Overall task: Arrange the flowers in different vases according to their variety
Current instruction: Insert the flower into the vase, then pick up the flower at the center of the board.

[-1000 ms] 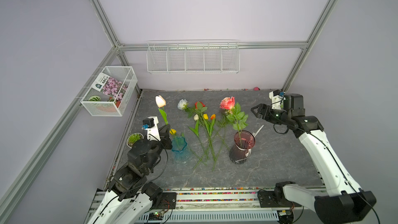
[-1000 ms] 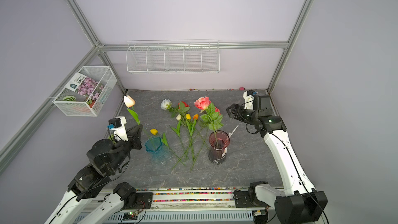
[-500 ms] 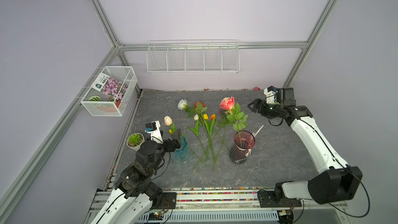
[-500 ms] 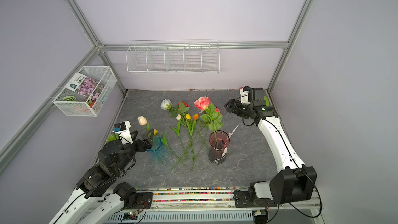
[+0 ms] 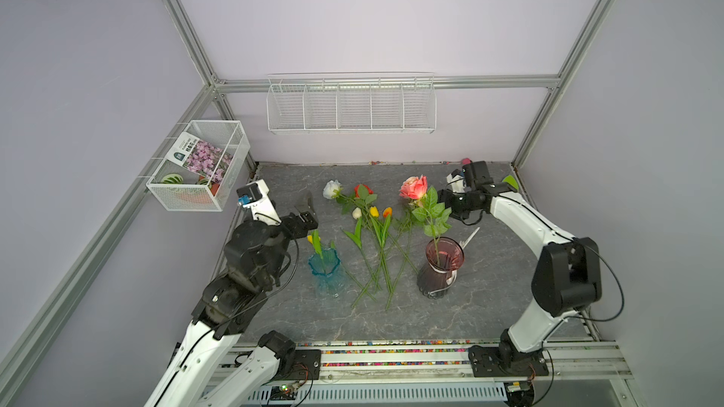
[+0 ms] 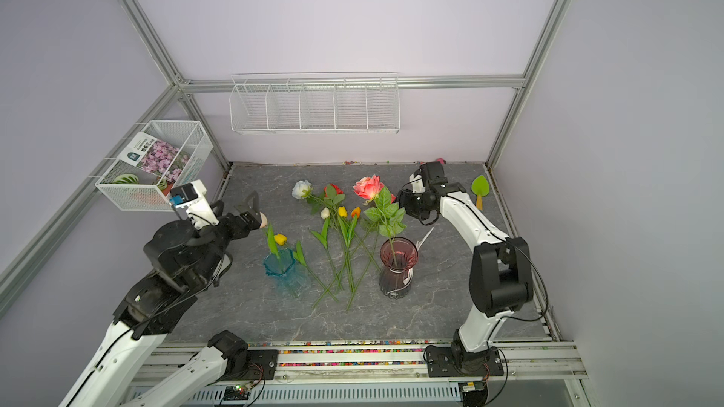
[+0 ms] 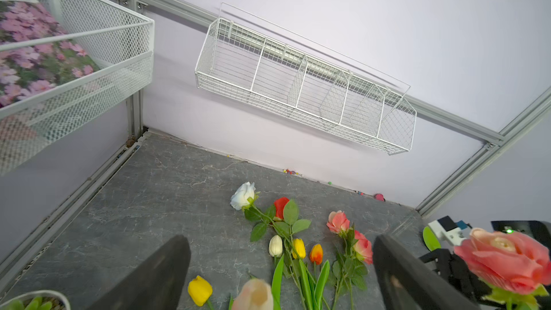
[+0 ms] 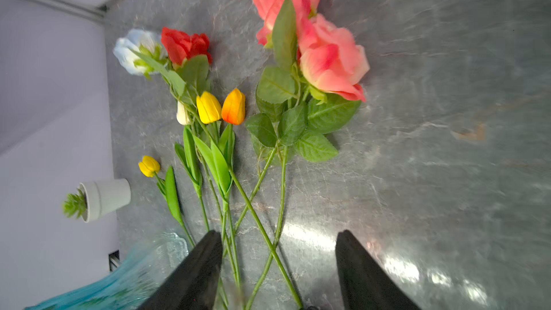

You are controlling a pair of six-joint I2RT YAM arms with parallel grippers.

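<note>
Nearest us, low in both top views, the teal vase (image 5: 327, 270) holds a cream tulip (image 6: 263, 219). Right of it, the maroon vase (image 5: 442, 266) stands one coral rose (image 5: 414, 187) upright. Between the vases, loose stems (image 5: 382, 268) fan across the table (image 5: 489, 287).

Centre-left, the left gripper (image 6: 256, 207) has its jaws spread wide, with the cream head between them, unclamped. Centre-right, the right gripper (image 8: 278, 232) has its jaws apart and empty above the stems.

Farther back lie the orange tulip (image 5: 387, 212), red rose (image 5: 362, 191) and white-blue rose (image 5: 332, 189).

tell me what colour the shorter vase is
Teal-blue translucent glass; the shorter vase shows best in a top view.
</note>
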